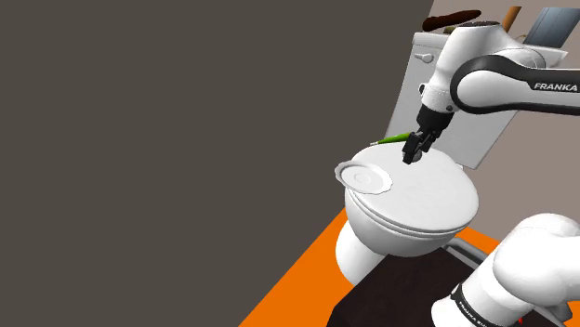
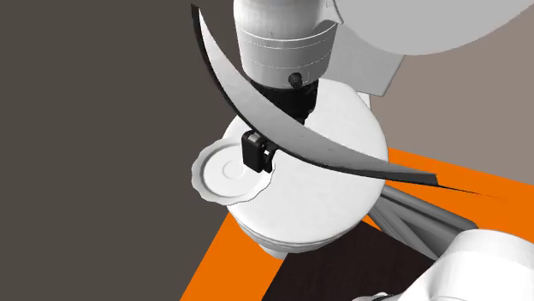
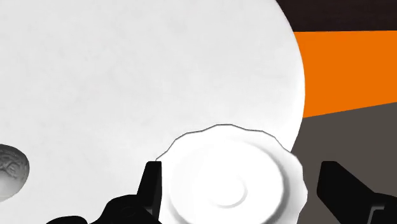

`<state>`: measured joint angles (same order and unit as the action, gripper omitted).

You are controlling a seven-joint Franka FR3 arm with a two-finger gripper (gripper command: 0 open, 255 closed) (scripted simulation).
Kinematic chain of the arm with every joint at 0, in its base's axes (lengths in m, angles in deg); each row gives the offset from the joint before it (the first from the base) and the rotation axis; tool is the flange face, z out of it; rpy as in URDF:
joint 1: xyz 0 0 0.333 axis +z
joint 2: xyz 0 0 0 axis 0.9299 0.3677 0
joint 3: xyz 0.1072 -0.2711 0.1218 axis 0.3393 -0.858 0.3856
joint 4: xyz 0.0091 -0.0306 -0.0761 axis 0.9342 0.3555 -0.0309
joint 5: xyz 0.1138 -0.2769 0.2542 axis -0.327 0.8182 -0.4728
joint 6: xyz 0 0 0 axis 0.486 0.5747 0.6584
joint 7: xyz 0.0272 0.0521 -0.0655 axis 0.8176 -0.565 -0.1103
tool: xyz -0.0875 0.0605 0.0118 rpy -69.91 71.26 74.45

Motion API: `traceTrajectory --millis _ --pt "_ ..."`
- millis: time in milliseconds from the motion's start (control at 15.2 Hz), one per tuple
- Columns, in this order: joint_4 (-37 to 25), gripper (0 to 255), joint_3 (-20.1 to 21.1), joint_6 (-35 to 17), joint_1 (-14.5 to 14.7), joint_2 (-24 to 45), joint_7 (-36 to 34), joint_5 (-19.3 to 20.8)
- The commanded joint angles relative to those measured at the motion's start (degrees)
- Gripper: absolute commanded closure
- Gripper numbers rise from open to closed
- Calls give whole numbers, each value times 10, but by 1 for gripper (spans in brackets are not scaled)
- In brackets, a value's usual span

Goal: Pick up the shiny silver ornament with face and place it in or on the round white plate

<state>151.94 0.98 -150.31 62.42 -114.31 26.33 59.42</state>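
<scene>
The black gripper (image 1: 412, 150) was seen with its fingers spread wide apart and nothing between them, poised over the closed white toilet lid (image 1: 423, 197). In the shoulder view, a dark grey wall (image 1: 158, 139) was shown at the left. Next, the round white plate (image 1: 364, 176) was found lying on the lid's left edge. Just right of it the gripper was pointed downward, tilted slightly towards the plate. Further right, the white arm (image 1: 493, 79) was seen bent over from the upper right, in front of the cistern (image 1: 465, 130).

In the wrist view, the plate (image 3: 210, 159) was framed between the two fingers (image 3: 153, 178) without being touched. The silver-grey ornament (image 3: 11, 168) was seen resting on the lid (image 3: 159, 63), outside the finger gap and apart from the plate. Orange floor (image 3: 343, 70) was visible beyond the lid.
</scene>
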Motion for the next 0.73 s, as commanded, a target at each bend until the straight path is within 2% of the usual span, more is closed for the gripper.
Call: traceTrajectory --millis 0,660 --pt "20 0 -11 -49 -16 5 0 24" --pt "69 0 -72 -302 -111 91 -20 144"
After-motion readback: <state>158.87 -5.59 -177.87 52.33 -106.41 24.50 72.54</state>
